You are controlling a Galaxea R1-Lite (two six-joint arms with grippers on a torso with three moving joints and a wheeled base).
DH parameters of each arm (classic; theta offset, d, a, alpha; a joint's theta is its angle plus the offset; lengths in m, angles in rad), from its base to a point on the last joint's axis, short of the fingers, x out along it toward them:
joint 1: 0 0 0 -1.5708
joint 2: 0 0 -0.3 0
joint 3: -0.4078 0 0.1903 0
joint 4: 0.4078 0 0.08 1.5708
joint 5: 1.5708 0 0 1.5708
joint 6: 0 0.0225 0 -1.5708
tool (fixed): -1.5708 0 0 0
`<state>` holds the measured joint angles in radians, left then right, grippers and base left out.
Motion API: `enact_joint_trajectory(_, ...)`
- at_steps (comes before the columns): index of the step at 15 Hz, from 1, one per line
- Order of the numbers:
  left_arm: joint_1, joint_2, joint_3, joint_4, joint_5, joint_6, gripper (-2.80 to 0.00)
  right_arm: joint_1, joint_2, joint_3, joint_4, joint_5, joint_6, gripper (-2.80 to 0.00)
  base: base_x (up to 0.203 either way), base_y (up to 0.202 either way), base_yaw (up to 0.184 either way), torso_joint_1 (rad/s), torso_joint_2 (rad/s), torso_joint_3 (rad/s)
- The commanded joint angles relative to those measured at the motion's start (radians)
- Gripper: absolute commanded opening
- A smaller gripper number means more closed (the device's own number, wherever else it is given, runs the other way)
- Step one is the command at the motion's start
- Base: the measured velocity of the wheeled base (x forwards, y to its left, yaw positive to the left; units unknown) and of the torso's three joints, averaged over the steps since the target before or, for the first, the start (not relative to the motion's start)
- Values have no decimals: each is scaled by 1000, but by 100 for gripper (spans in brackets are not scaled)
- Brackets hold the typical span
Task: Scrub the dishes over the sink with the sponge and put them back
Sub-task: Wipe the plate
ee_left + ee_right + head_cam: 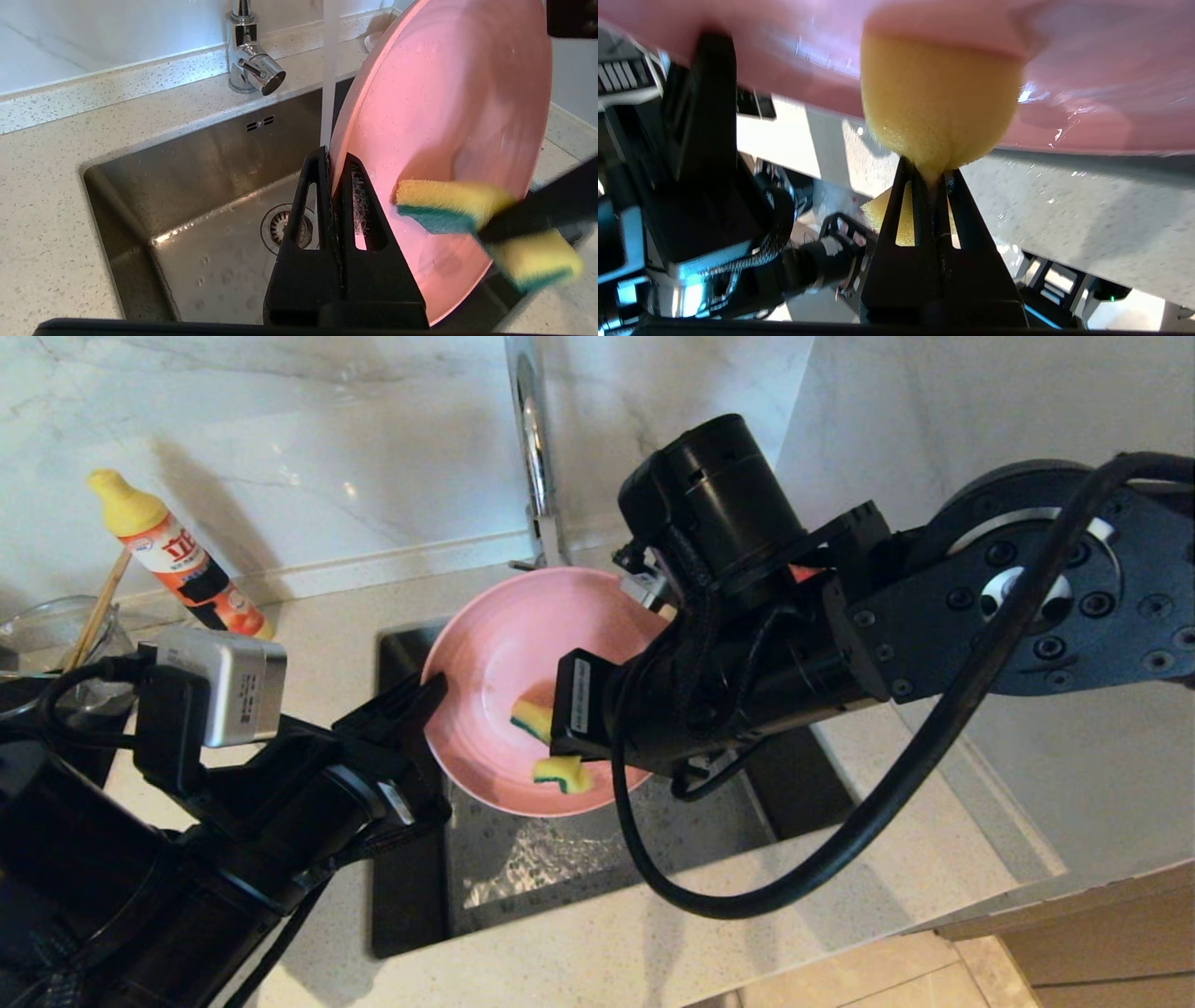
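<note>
Head view: the left tool point(431, 695) is clamped on the rim of the pink plate point(509, 653), which is held tilted over the sink point(523, 859); the right tool point(553, 747) pinches the sponge point(560, 773) against the plate's inner face.

Left wrist view: the left tool's fingers point(362, 210) sandwich the plate's edge, with water running from the tap point(247, 56) just behind.

Right wrist view: the sponge bulges beyond the closed right tool, apparently pressed to the plate.

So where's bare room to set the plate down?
Bare counter in front of the sink, and right of it below the right gripper. Crowded left: bottle, glass bowl, left gripper.
</note>
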<state>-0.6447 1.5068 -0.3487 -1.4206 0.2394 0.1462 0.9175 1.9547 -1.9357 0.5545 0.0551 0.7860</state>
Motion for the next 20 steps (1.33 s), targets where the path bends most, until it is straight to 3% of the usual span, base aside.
enact_joint_trajectory(1, -1, -2, 5, -9, 0, 1, -280, -11, -24, 0, 1, -1, 1, -280, 0, 0, 0, 0, 0, 0)
enact_joint_trajectory(12, -6, -2, 47, -13, 1, -2, -280, -55, -86, 0, -35, -36, -40, -280, 0, 0, 0, 0, 0, 0)
enact_joint_trajectory(20, -1, -11, -37, -29, 21, -8, -280, -53, -99, 67, -14, -72, -54, -280, 0, 0, 0, 0, 0, 0)
